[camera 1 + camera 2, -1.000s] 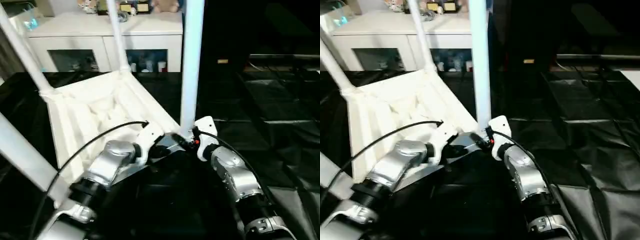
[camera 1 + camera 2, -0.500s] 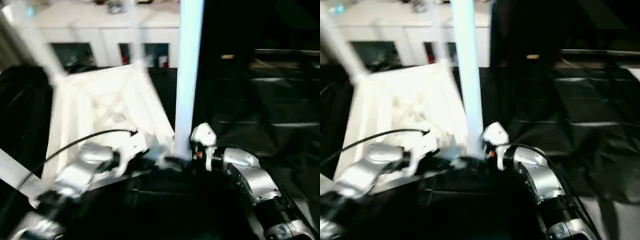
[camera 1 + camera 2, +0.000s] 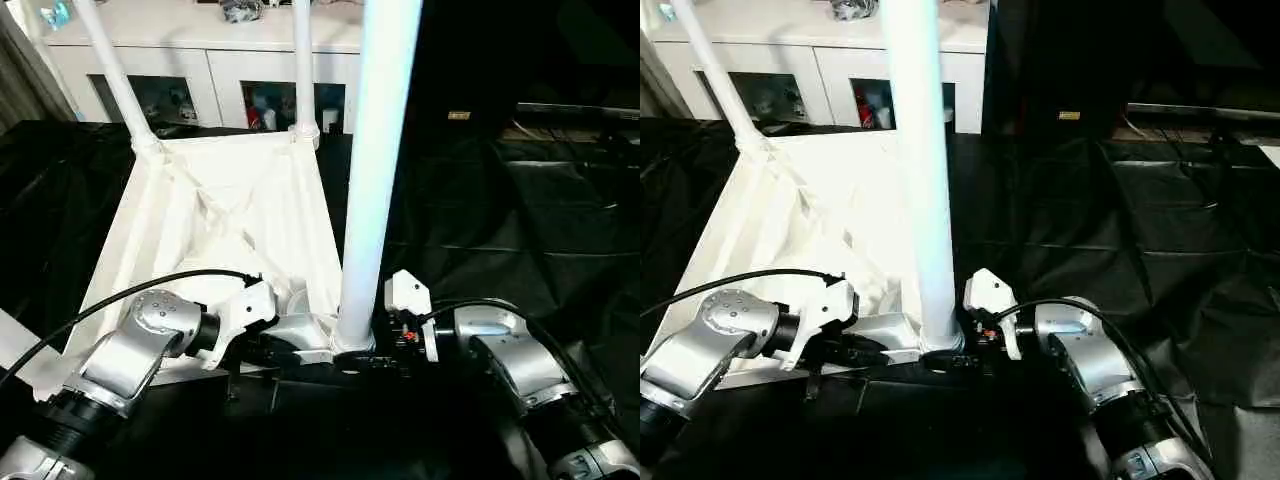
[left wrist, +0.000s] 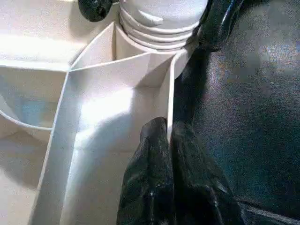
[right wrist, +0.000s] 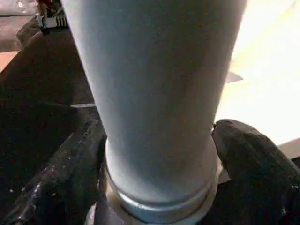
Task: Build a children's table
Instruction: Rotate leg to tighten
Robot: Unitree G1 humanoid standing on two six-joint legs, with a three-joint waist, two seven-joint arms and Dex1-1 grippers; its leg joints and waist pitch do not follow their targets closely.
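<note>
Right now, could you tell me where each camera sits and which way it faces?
Head stereo pair: looks forward and down at the upturned tabletop, over both forearms.
Left wrist: looks along the left gripper, shut on a tabletop rib.
Right wrist: looks along the right gripper, whose fingers flank the near leg.
All views share that leg's base.

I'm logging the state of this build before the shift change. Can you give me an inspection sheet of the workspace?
Surface: black sheet, creased.
Job's things: white tabletop upside down; near leg upright in its corner socket; two far legs also standing.
Clutter: nothing seen on the sheet.
Grippers: left pincer shut on the tabletop's edge rib; right pincer straddling the near leg's base.
Cables: black cable arching over the left forearm.
Surroundings: white cabinet with glass doors behind.
</note>
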